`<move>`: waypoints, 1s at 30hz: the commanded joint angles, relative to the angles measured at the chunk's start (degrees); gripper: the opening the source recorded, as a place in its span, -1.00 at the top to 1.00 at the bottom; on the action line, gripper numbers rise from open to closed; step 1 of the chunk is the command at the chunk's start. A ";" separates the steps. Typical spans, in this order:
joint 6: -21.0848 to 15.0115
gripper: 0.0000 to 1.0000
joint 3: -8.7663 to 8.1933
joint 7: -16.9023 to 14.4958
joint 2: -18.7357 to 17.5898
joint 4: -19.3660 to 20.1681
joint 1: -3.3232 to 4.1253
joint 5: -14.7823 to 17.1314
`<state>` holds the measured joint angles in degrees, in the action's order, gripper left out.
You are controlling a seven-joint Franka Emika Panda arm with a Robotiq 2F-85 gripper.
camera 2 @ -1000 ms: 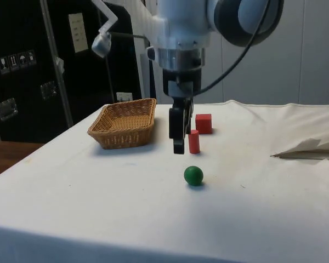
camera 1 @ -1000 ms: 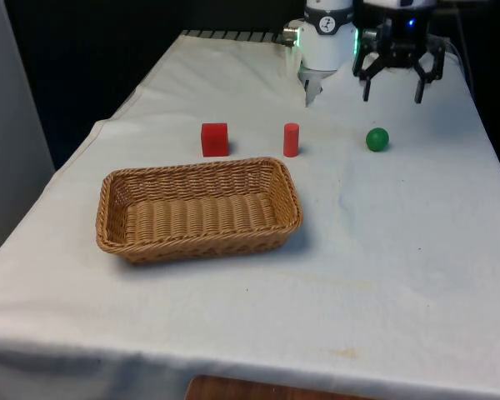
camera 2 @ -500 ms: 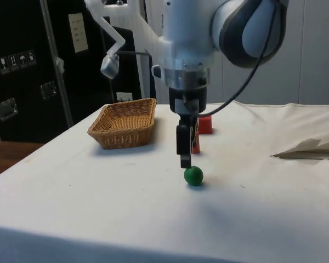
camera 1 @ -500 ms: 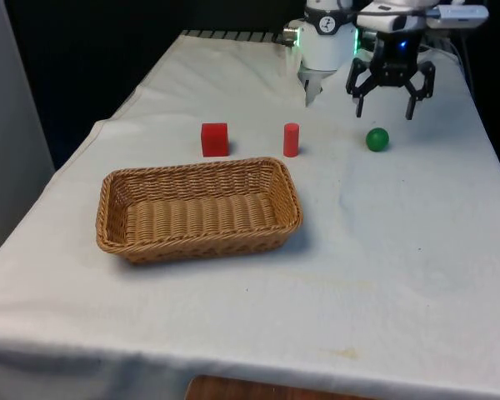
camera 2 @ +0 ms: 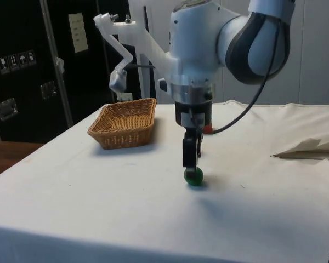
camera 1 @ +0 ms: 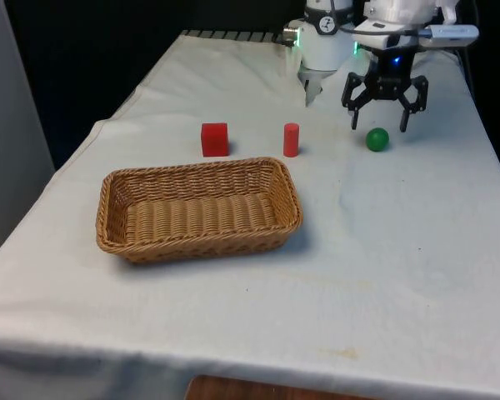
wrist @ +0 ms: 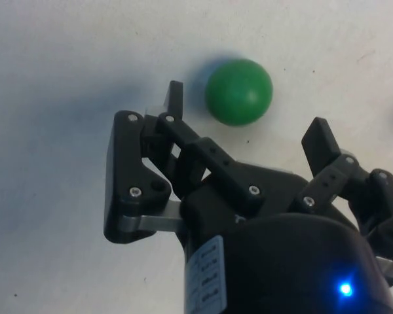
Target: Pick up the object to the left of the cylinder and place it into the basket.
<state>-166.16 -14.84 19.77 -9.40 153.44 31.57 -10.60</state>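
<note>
Gripper (camera 1: 378, 127) spread wide just above unmarked green ball (camera 1: 377, 139)

arm (camera 2: 208, 38): white shells, dark grey joint bands, black cable
gripper (camera 1: 378, 123): black, 2 fingers, linkage w/ silver screws

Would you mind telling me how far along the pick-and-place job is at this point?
Nothing is done yet: the basket holds nothing, and the red cube, the red cylinder and the green ball all sit on the cloth. In hand: the open gripper hangs just over the green ball, fingers either side, not gripping. Left: the grasp, the lift, the carry and the drop into the basket.
</note>
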 commanded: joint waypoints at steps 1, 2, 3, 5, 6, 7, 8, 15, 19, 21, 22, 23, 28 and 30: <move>-1.55 -1.00 -0.92 0.69 -0.69 0.06 0.23 -1.38; -1.89 -1.00 -0.97 0.63 -0.97 0.06 0.29 -1.38; -2.52 -1.00 -1.09 0.63 -1.49 0.06 0.34 -1.43; -3.09 -1.00 -1.20 0.63 -2.01 0.06 0.46 -1.43; -3.38 -1.00 -1.26 0.63 -2.23 0.06 0.46 -1.43; -3.67 -1.00 -1.32 0.69 -2.46 0.06 0.52 -1.49; -2.81 -1.00 -0.11 -0.11 -2.12 0.23 -0.06 0.00; -4.07 -1.00 -1.09 0.46 -3.32 -0.11 0.52 -1.09; -3.95 -1.00 -0.74 0.29 -3.32 -0.06 0.34 -0.69; -3.90 -1.00 -0.57 0.23 -3.27 0.00 0.23 -0.52; -3.90 -1.00 -0.52 0.17 -3.32 0.00 0.23 -0.46; -3.95 -1.00 -0.52 0.17 -3.44 -0.06 0.17 -0.40; -4.47 -1.00 -0.34 0.23 -4.53 -0.52 0.06 -0.17; -4.87 -1.00 -0.34 0.34 -5.16 -0.74 0.06 -0.11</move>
<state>-169.94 -14.95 19.82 -13.98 152.81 31.51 -10.54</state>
